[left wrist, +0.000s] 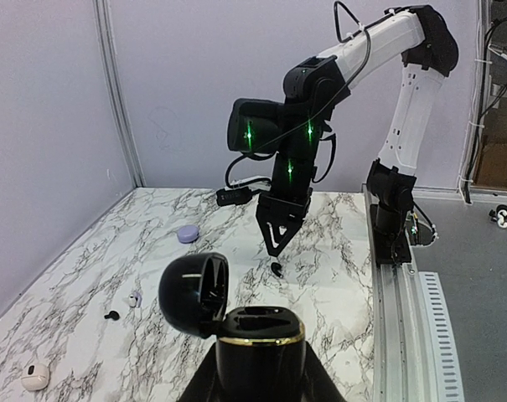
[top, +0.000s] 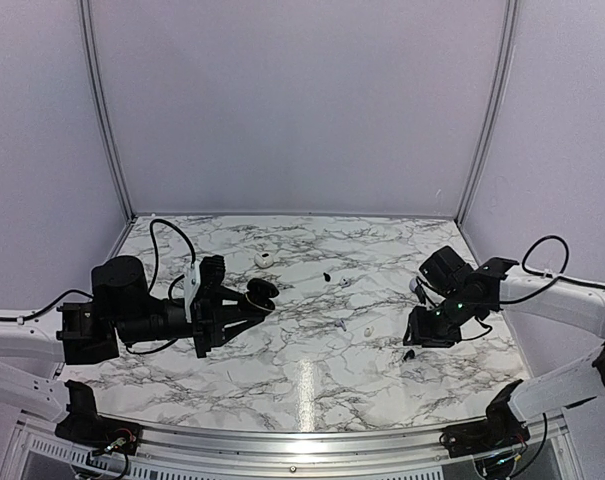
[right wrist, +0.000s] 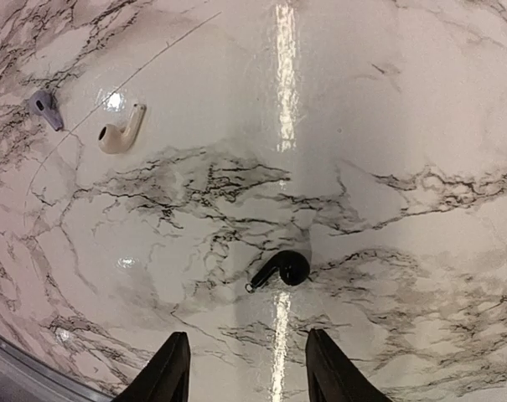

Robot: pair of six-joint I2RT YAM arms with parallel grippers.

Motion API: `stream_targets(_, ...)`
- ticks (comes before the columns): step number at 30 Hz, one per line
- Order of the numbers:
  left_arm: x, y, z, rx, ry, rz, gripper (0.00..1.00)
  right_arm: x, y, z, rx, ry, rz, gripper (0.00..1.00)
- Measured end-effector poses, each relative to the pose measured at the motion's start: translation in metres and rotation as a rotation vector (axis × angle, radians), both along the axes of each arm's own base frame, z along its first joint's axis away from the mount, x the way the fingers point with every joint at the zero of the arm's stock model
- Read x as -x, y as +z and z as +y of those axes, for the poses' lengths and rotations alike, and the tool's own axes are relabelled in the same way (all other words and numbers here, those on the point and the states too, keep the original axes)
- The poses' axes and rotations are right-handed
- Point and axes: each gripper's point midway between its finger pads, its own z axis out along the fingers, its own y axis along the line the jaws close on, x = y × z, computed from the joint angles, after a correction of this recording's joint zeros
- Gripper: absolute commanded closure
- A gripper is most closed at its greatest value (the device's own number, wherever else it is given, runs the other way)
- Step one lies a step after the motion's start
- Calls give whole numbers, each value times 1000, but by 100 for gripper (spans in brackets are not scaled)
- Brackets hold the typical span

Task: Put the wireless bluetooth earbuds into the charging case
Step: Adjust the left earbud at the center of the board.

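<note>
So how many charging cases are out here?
3. A black case, lid open, in the left gripper; a white case just beyond it; a lilac case beside the right arm. More could hide behind the arms.

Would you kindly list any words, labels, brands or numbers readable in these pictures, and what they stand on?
None can be read: the black case, the black earbud, the white earbud and the right arm show no legible writing; the arm carries only green lights.

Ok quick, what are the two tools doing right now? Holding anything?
Left tool: closed on the black charging case, lid open.
Right tool: open, holding nothing; a black earbud lies just ahead of it.
</note>
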Motion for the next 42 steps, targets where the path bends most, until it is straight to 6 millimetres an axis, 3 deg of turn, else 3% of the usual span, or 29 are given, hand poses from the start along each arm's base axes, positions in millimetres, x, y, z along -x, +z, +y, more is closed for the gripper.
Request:
stream_targets(10, 5, -6, 1, -4, -21, -4, 100, 7, -28, -7, 51, -36, 78, 51)
stream_targets(15, 16, -2, 12, 21, -47, -46, 100, 8, -37, -7, 55, -38, 92, 50)
stream_targets(28, 42, 21, 28, 85, -116, -181, 100, 7, -39, -8, 46, -47, 92, 49)
stream_targets(42, 47, 18, 29, 67, -145, -215, 100, 0, -42, 5, -9, -27, 89, 51)
